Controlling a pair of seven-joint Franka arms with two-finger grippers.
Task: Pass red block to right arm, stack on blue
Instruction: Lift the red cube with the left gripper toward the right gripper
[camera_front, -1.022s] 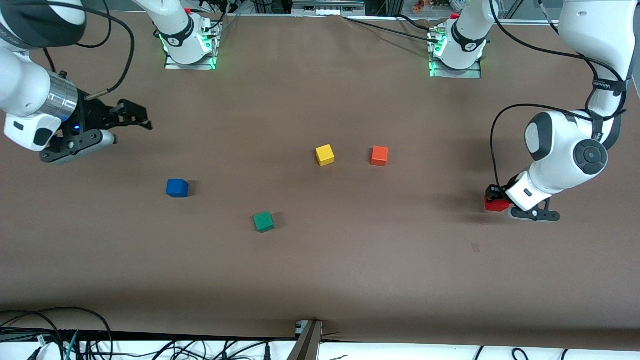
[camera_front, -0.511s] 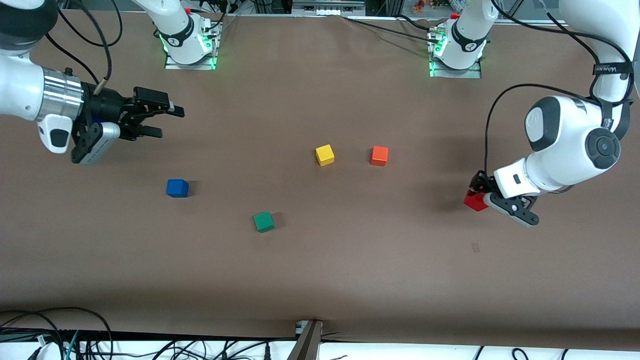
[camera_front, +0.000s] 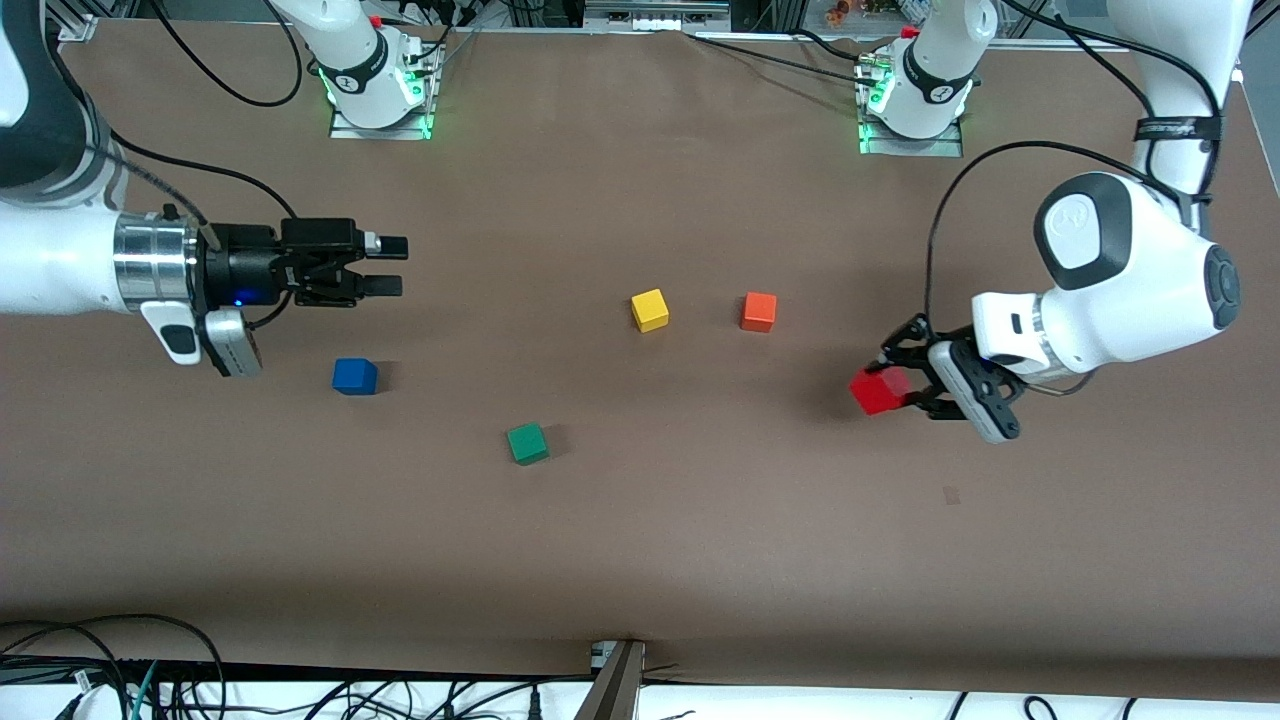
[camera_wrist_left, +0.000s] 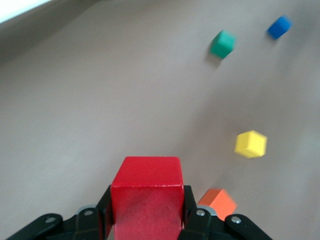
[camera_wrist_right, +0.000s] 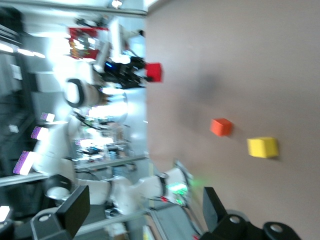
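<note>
My left gripper (camera_front: 893, 389) is shut on the red block (camera_front: 877, 391) and holds it in the air over the left arm's end of the table. The left wrist view shows that red block (camera_wrist_left: 146, 198) clamped between the black jaws of the left gripper (camera_wrist_left: 146, 220). The blue block (camera_front: 354, 376) lies on the table toward the right arm's end. Open and lying level, my right gripper (camera_front: 392, 265) hangs above the table close to the blue block, its fingers pointing toward the table's middle. Far off in the right wrist view, the red block (camera_wrist_right: 154, 72) shows in the left gripper.
A yellow block (camera_front: 650, 310) and an orange block (camera_front: 758, 312) lie side by side near the table's middle. A green block (camera_front: 527, 443) lies nearer the front camera, between the blue block and the yellow one. Both arm bases (camera_front: 375, 85) stand along the table's back edge.
The left gripper has lifted the red block off the table and carried it toward the table's middle, turning as it went. The right gripper has swung toward the middle too, staying open.
</note>
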